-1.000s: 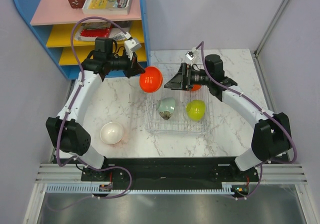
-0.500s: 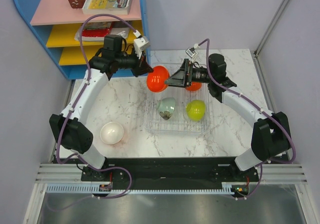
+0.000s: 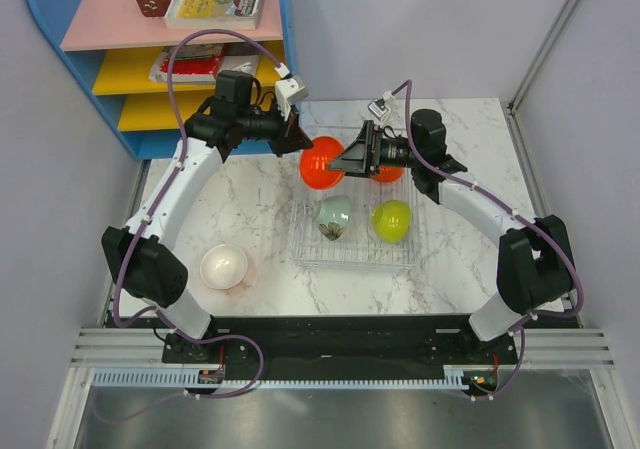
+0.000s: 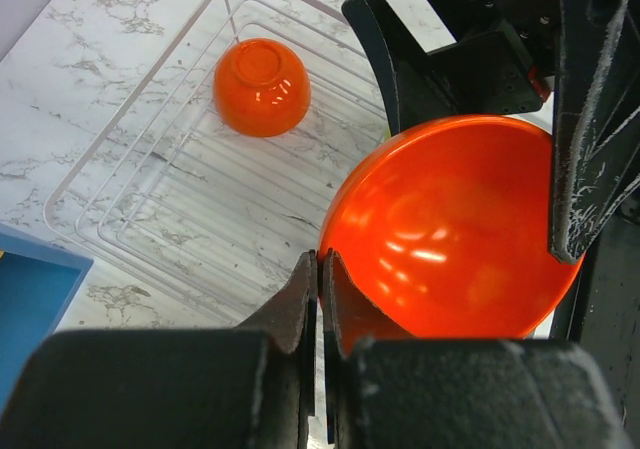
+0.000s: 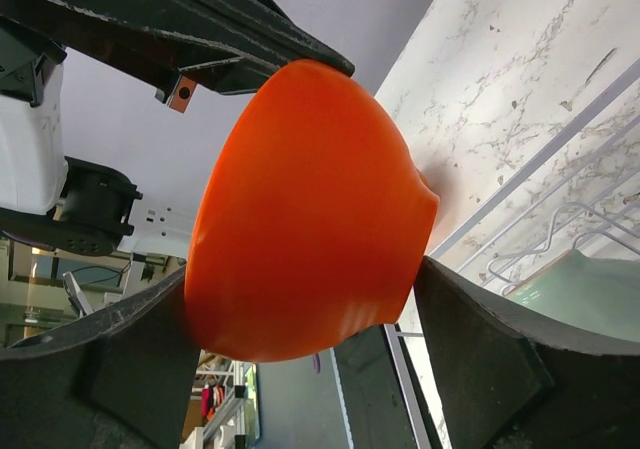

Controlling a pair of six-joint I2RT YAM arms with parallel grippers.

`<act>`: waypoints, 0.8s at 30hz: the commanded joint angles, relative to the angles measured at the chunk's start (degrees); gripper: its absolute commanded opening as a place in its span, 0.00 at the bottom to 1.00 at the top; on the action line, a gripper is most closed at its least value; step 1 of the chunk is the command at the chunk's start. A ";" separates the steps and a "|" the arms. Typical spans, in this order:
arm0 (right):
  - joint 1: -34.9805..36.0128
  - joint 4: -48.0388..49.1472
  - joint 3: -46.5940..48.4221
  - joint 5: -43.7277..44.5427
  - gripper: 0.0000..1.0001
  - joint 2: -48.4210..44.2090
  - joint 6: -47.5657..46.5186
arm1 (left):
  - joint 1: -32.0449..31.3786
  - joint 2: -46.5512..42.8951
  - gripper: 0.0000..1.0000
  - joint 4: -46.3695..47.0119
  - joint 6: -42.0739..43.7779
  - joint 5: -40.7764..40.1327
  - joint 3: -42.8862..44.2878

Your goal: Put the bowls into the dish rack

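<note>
Five bowls are counted: one large orange bowl, one small orange bowl, one pale green bowl, one lime bowl, and one white bowl at eight o'clock. One dish rack is counted, one left arm, one right arm, and one shelf unit at eleven o'clock.

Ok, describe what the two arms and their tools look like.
The left arm and right arm have white links, black joints and purple cables running alongside. The left tool and right tool have black, wedge-shaped fingers with scuffed pale marks.
</note>
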 commanded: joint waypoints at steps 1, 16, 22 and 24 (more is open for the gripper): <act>-0.25 2.91 1.95 -0.18 0.86 -0.51 -1.23 | -0.40 -2.70 0.02 2.05 -1.82 1.10 0.09; -2.09 7.39 0.19 -0.27 0.71 -1.22 2.28 | -0.40 -4.11 0.02 2.93 -1.38 -0.83 -1.85; -2.18 12.40 -0.60 -1.06 0.46 -0.43 6.41 | -0.57 -3.75 0.02 3.11 -1.73 -0.13 -1.85; -2.01 15.02 -1.13 -1.23 0.28 -0.17 7.82 | -0.57 -3.84 0.02 3.11 -1.64 0.14 -2.11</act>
